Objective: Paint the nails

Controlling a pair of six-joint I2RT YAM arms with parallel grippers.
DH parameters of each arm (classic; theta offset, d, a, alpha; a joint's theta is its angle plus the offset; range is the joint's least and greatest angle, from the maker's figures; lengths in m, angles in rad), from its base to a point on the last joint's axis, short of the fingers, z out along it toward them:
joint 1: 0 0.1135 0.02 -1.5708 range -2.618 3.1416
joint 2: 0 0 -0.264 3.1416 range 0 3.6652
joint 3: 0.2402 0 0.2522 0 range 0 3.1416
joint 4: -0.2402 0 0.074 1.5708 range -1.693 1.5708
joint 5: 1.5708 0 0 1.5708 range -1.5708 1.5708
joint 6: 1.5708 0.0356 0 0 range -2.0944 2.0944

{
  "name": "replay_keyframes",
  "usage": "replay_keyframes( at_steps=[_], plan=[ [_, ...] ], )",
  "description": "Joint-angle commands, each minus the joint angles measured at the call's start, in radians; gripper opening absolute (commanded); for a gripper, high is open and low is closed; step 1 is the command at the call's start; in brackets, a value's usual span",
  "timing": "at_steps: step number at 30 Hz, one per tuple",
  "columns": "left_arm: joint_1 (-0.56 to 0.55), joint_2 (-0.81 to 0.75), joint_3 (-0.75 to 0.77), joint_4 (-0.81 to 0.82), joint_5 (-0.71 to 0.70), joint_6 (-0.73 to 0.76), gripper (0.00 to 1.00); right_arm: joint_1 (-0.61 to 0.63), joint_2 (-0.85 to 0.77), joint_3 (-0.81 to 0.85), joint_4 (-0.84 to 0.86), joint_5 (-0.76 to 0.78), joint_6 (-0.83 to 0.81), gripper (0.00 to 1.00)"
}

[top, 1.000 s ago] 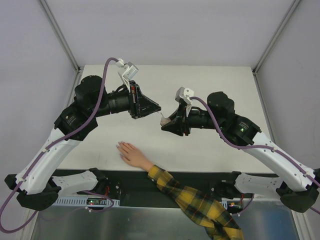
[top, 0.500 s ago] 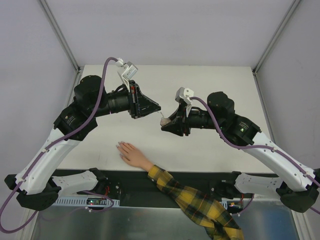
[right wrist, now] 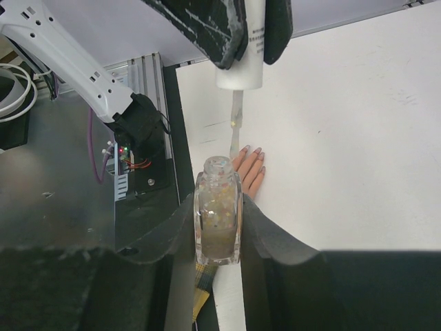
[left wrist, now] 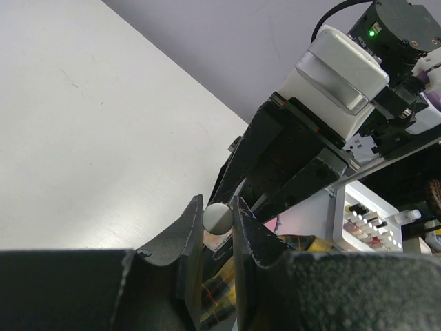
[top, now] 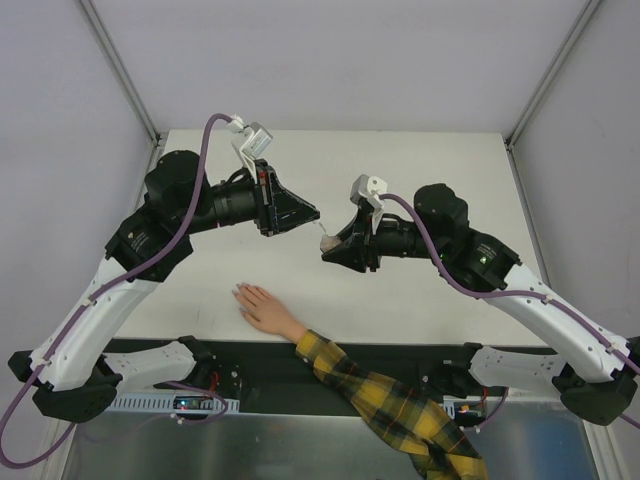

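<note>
Setup: white desk (top: 430, 180) inside a grey-walled enclosure with metal corner posts. A dark strip with electronics runs along the near edge.

Left arm (top: 110, 290): raised over the middle of the desk and reaching toward the centre. The left jaws pinch a white brush cap (right wrist: 241, 69) from both sides. The right wrist view shows the cap as a white cylinder with a thin pale brush (right wrist: 235, 114) coming out of its end. The left wrist view shows its round white end sitting between the two fingertips.

Right arm (top: 520, 290): raised likewise, facing the left arm. The right jaws are clamped on a small clear nail polish bottle (right wrist: 218, 221) and hold it upright. Its contents are glittery and speckled, and its neck is open.

Relation: the brush tip hangs just above the bottle's open neck with a small gap between them, so it is not dipped in.

Mannequin hand (top: 264, 308): flesh-coloured and lying flat on the desk close to the near edge, with a yellow-and-dark plaid sleeve (top: 395, 410) trailing off over the dark strip. The nails (top: 240, 292) are pale greyish-lavender, at the fingertips pointing toward the left arm's side. They lie on the desk below both sets of jaws and well apart from them. Whether they carry polish is too small to tell.
</note>
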Motion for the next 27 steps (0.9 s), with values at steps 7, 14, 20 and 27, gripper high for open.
replay_keyframes(
  at_steps=[7,14,20,27],
  plan=[
    [0.039,-0.077,-0.003,-0.001,-0.098,-0.022,0.0,0.049,-0.07,-0.066,0.113,0.057,0.008,0.0],
    [0.121,-0.166,-0.04,-0.148,-0.173,-0.033,0.0,0.124,-0.165,-0.218,0.267,0.304,-0.001,0.0],
    [0.148,-0.151,-0.056,-0.282,-0.251,0.017,0.0,0.123,-0.198,-0.238,0.262,0.419,-0.026,0.0],
    [0.185,-0.105,-0.107,-0.379,-0.421,-0.009,0.0,-0.047,-0.214,-0.259,0.25,0.352,-0.001,0.0]
  ],
)
